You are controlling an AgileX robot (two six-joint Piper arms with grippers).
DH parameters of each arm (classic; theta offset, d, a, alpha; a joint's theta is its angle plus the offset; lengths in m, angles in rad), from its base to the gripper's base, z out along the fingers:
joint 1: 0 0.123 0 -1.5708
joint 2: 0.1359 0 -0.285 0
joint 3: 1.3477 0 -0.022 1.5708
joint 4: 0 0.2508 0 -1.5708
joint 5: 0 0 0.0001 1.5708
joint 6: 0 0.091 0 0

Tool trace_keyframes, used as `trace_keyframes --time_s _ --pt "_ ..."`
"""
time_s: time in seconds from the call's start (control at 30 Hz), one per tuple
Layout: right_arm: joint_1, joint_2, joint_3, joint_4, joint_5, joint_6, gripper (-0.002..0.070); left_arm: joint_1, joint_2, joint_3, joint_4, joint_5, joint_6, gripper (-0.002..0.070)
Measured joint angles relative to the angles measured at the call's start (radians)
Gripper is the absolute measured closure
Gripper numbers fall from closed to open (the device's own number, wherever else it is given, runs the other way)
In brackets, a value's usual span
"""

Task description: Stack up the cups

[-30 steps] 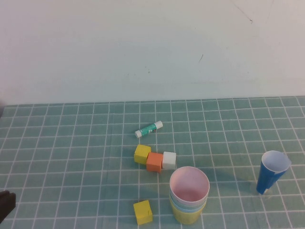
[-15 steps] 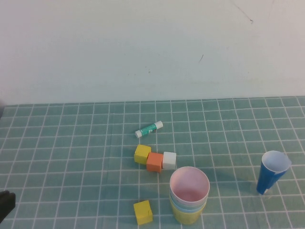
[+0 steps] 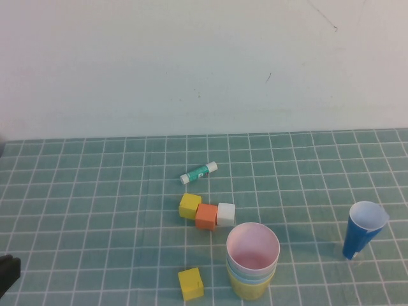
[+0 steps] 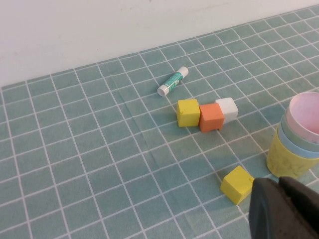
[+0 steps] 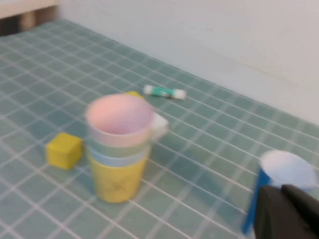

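The four cups stand nested in one upright stack [image 3: 252, 262] at the front middle of the mat: the pink cup [image 3: 253, 247] is on top, the pale green cup [image 5: 117, 145] and the light blue cup [image 5: 118, 158] show as bands under it, and the yellow cup [image 3: 248, 290] is at the bottom. The stack also shows in the left wrist view [image 4: 295, 149]. My left gripper [image 4: 285, 206] is shut and empty, high at the front left, away from the stack; its dark tip shows in the high view [image 3: 6, 274]. My right gripper [image 5: 293, 209] is shut and empty, right of the stack, out of the high view.
A narrower dark blue cup [image 3: 364, 229] with white inside stands at the right. A yellow block [image 3: 190, 283] lies left of the stack. A row of yellow [image 3: 190, 205], orange [image 3: 206, 216] and white [image 3: 225, 213] blocks lies behind it, with a glue stick [image 3: 199, 172] farther back.
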Motion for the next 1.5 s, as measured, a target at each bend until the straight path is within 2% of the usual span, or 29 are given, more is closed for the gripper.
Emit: trace_keyframes --time_s 0.23,0.33,0.53,0.83,1.5 --pt "-0.371 -0.16 0.1 -0.094 0.008 0.025 0.0678 0.0 0.0 0.0 0.0 0.0 0.0 0.0677" --pt "-0.463 -0.164 0.124 -0.136 0.01 0.055 0.0678 0.0 0.0 0.0 -0.004 0.0 0.0 0.0677" --pt "-0.439 -0.164 0.124 -0.25 0.034 0.219 0.0678 0.0 0.0 0.0 -0.012 0.0 0.0 0.0677" --pt "-0.408 -0.164 0.122 -0.283 0.054 0.36 0.0678 0.0 0.0 0.0 -0.012 0.0 0.002 0.0677" --pt "-0.408 -0.164 0.122 -0.286 0.056 0.388 0.0678 0.0 0.0 0.0 -0.015 0.0 0.002 0.0677"
